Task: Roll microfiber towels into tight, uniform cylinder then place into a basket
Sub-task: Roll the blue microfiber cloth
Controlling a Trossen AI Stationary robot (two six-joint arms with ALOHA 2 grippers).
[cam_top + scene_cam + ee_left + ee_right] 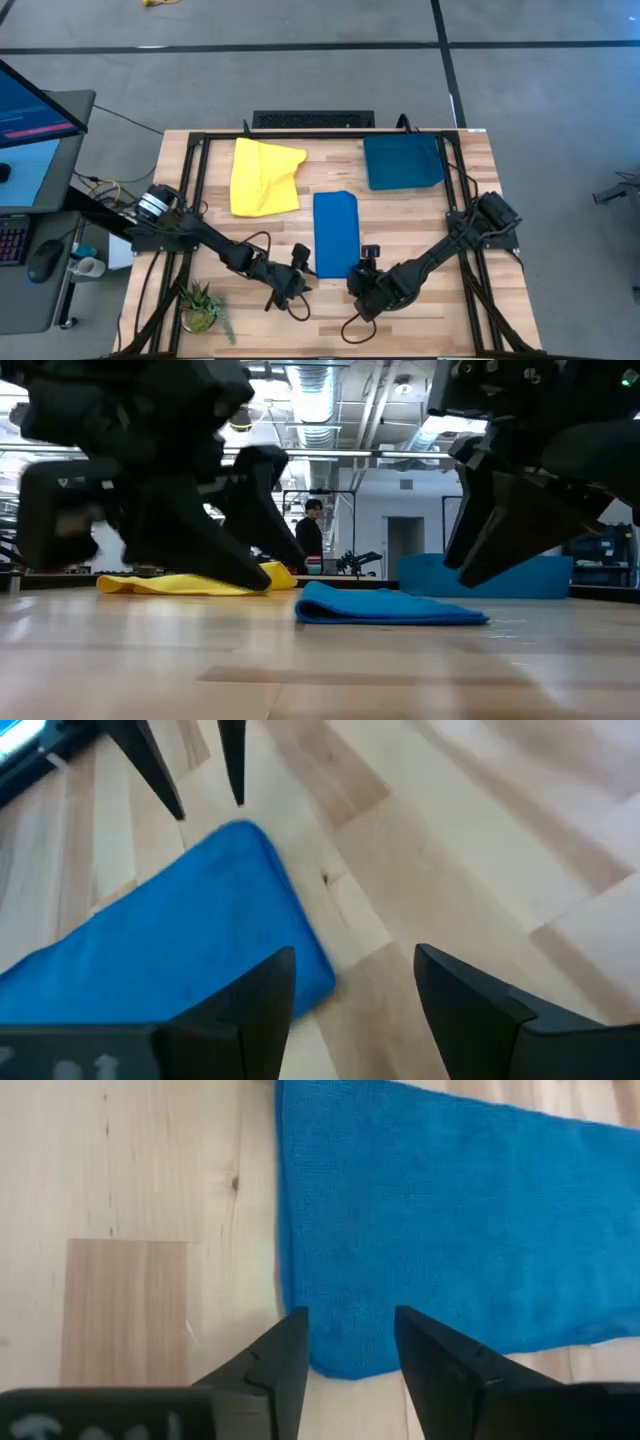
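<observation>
Nowhere is writing legible; left claw (297,285) and right claw (362,287), both released, flank the blue towel (335,233).

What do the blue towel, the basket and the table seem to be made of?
Blue towel: soft knitted-looking cloth, matte, fine looped texture, probably microfiber. Basket: dark teal, matte; fabric or plastic, I cannot tell. Table: pale wood planks, visible grain and knots, smooth finish.

A potted plant (202,305), keyboard (313,119) and monitor (30,120).

Lab: exposed ceiling ducts (315,400), monitor (35,140), concrete floor (300,80).
</observation>
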